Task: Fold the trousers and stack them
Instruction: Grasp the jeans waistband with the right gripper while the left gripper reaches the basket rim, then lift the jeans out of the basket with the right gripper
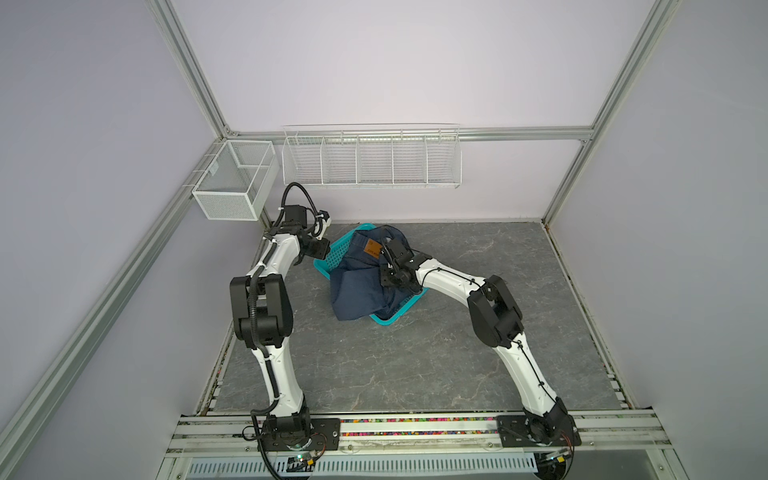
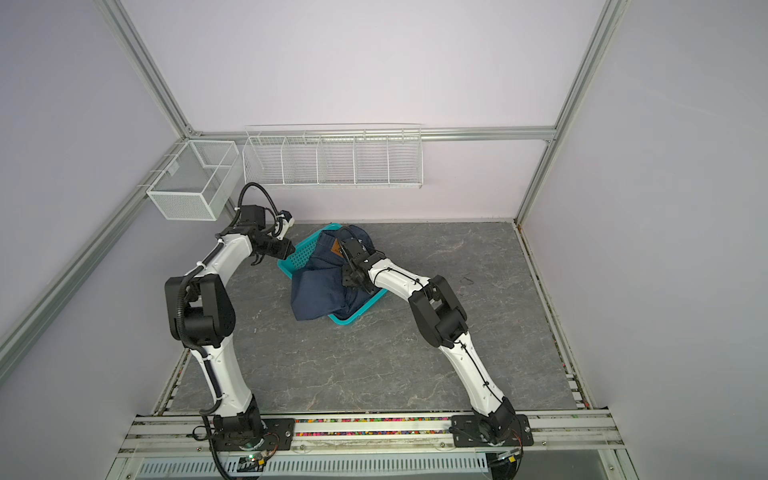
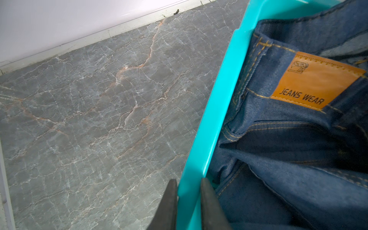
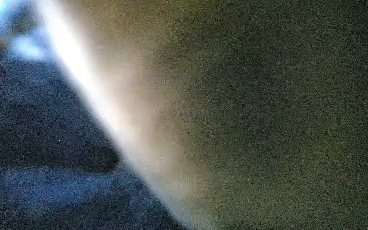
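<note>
The trousers are dark navy jeans with a tan waistband patch. They lie bunched in a teal basket at the back of the table, and one part spills over its front-left side onto the table. My left gripper is shut on the basket's rim, one finger outside and one inside. In both top views it meets the basket's left edge. My right gripper points down into the trousers and its fingertips are hidden. The right wrist view shows blurred blue cloth at the left and a blurred brownish surface over the rest.
The grey marble tabletop stretches in front of the basket. A white wire rack hangs on the back wall and a white mesh bin on the left frame. The arm bases sit on the front rail.
</note>
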`<action>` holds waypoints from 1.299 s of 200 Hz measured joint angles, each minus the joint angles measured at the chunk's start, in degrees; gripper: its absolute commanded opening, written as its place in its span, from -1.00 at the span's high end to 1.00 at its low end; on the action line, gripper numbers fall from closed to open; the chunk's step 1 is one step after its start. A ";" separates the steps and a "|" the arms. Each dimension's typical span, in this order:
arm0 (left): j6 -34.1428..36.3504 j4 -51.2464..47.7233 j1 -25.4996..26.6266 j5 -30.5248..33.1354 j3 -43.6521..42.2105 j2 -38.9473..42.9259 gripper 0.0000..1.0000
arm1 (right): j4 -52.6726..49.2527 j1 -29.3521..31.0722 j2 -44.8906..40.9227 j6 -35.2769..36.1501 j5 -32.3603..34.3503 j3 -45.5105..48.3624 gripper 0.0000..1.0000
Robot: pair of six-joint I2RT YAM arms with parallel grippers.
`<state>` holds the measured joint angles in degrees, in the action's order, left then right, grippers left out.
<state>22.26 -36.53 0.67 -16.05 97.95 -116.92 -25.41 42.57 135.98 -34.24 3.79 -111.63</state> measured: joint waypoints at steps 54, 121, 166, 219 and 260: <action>-1.68 0.33 0.15 0.87 1.84 -1.18 0.64 | 2.56 -2.62 -11.28 4.52 -5.16 5.97 0.86; -2.27 0.44 0.22 1.44 3.19 -2.36 0.62 | 3.23 -5.84 -36.59 10.45 -8.33 12.87 0.86; -2.80 -0.15 0.35 2.27 4.33 -3.30 0.50 | -4.00 -12.52 -52.22 14.47 -8.57 17.49 0.86; -2.80 -2.16 0.50 2.58 5.53 -3.67 0.48 | -14.73 -25.79 -67.06 17.00 -9.14 21.35 0.86; -2.73 -2.62 0.61 3.30 6.12 -4.02 0.49 | -24.46 -34.73 -70.86 20.33 -8.90 19.30 0.86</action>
<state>19.53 -39.16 1.28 -12.75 104.07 -120.95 -49.87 7.84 65.12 -13.91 -5.10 -92.33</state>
